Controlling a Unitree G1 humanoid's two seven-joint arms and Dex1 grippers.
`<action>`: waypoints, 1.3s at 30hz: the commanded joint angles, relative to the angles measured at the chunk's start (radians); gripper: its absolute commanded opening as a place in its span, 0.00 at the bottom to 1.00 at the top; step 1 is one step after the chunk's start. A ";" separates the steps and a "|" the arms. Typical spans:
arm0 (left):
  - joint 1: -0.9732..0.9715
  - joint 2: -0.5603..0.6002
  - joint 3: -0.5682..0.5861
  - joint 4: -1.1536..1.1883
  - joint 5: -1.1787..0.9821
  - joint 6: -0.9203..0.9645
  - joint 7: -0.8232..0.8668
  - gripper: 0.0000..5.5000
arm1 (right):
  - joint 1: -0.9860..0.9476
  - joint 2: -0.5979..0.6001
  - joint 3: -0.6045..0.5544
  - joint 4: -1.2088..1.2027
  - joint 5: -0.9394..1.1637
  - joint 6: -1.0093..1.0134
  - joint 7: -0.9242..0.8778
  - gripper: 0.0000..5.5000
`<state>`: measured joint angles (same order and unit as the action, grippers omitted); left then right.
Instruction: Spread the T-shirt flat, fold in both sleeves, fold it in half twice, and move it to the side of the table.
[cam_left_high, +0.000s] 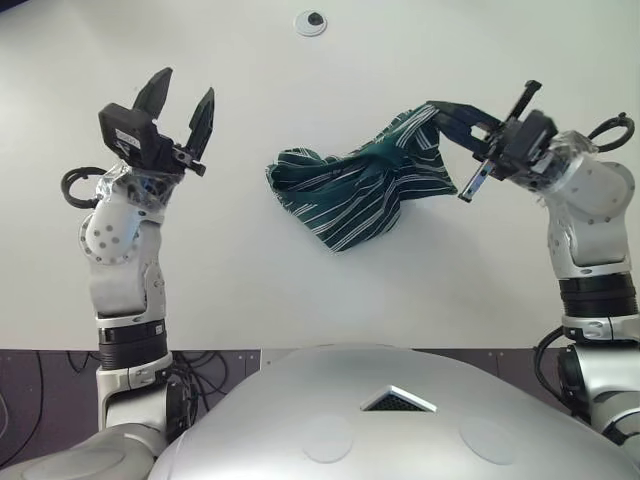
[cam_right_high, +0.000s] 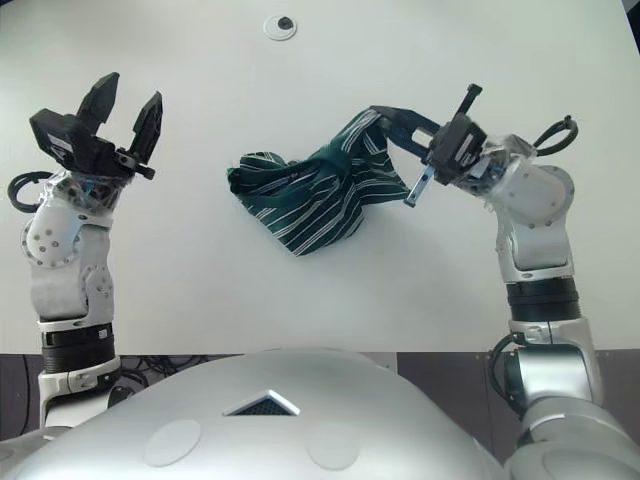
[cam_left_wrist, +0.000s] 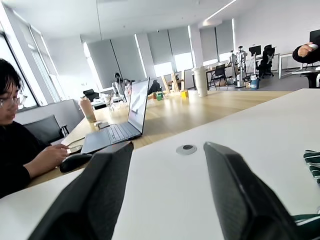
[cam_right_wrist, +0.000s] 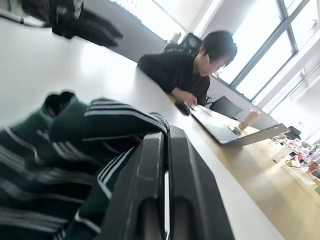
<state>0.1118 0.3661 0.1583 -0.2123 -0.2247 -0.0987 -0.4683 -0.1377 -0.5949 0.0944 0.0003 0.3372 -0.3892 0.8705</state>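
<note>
- T-shirt (cam_left_high: 355, 190), dark green with white stripes, lies bunched on the white table (cam_left_high: 250, 270), just right of centre in the head view, with its upper right corner lifted.
- Right gripper (cam_left_high: 438, 110), at upper right, has its fingers pressed together on that lifted corner.
- Left gripper (cam_left_high: 184, 90), at upper left, is raised with fingers spread, well apart from the cloth.
- Round grommet (cam_left_high: 311, 22) sits at top centre.
</note>
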 joint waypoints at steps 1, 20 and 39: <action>0.032 0.025 -0.046 0.018 0.003 -0.092 -0.095 0.47 | -0.015 0.007 -0.043 -0.066 0.089 0.081 0.012 0.00; -0.031 0.110 -0.255 0.335 0.038 -0.452 -0.483 0.47 | 0.049 -0.100 -0.197 -0.126 0.241 0.146 0.315 0.00; -0.128 0.108 -0.313 0.428 0.051 -0.362 -0.482 0.37 | 0.063 -0.075 -0.211 -0.153 0.224 0.160 0.326 0.00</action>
<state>-0.0045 0.4640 -0.1542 0.2073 -0.1596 -0.4807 -0.9358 -0.0747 -0.6774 -0.1095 -0.1386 0.5580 -0.2322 1.1957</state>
